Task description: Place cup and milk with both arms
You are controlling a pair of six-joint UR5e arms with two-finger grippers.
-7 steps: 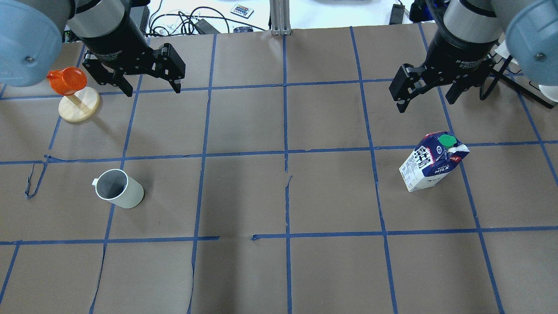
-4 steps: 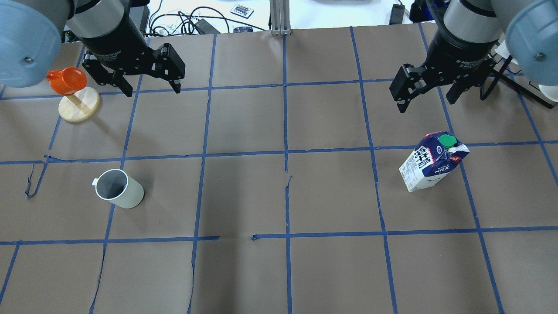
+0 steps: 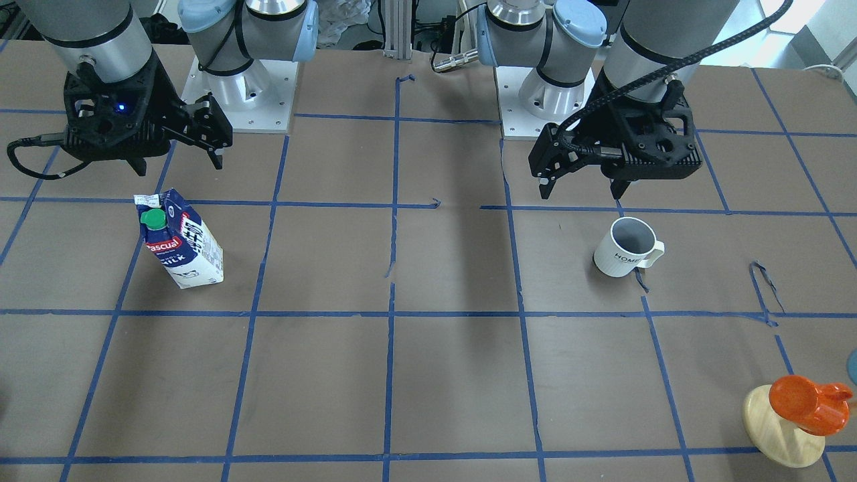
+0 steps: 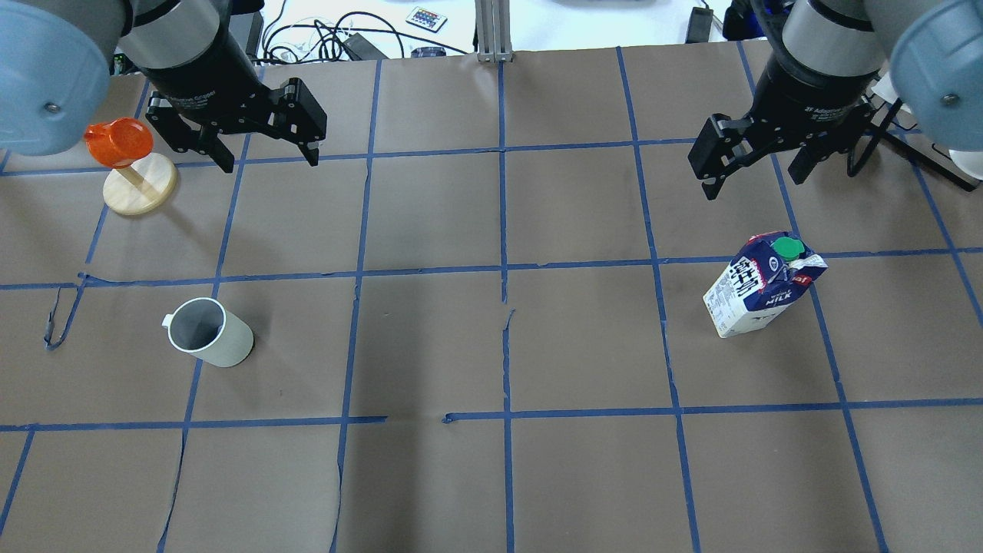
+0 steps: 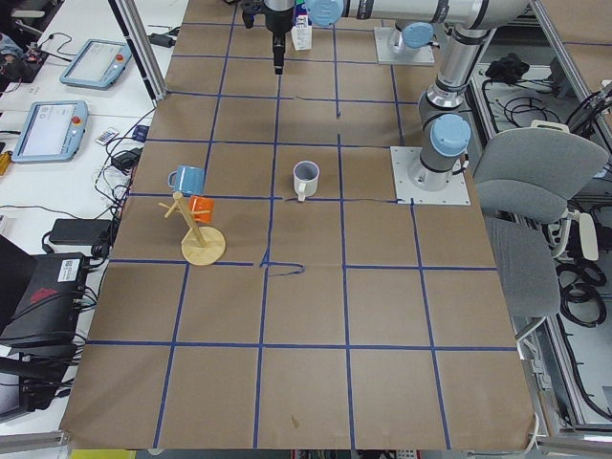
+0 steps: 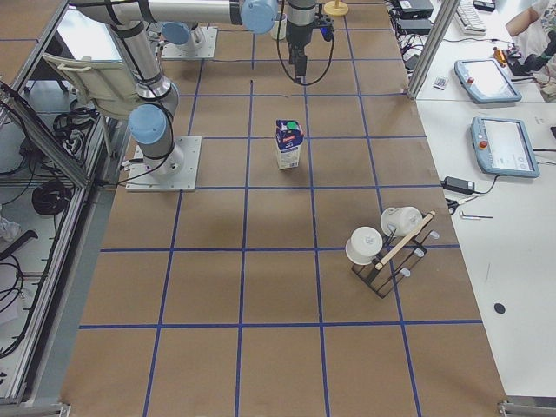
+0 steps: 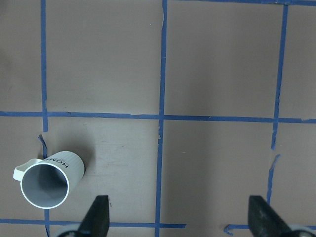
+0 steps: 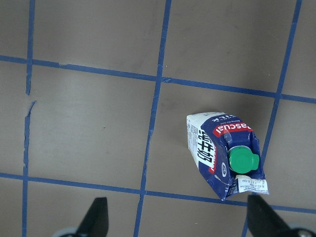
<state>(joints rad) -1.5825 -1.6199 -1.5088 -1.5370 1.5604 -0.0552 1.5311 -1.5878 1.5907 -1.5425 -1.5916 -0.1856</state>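
Observation:
The white cup (image 4: 209,332) stands upright on the left half of the table, with "HOME" lettering showing in the front view (image 3: 626,248) and the left wrist view (image 7: 48,181). My left gripper (image 4: 270,161) is open and empty, hovering beyond the cup, apart from it. The blue and white milk (image 4: 760,286) with its green cap stands upright on the right half; it also shows in the front view (image 3: 179,239) and the right wrist view (image 8: 224,154). My right gripper (image 4: 754,184) is open and empty, above and beyond the carton.
An orange cup hangs on a pale wooden stand (image 4: 127,146) near the left gripper. A rack with white mugs (image 6: 387,248) stands at the right end. Cables (image 4: 322,38) lie past the far edge. Blue tape lines grid the brown table cover.
My right gripper has stayed in place. The cup, the milk and the left gripper have not moved.

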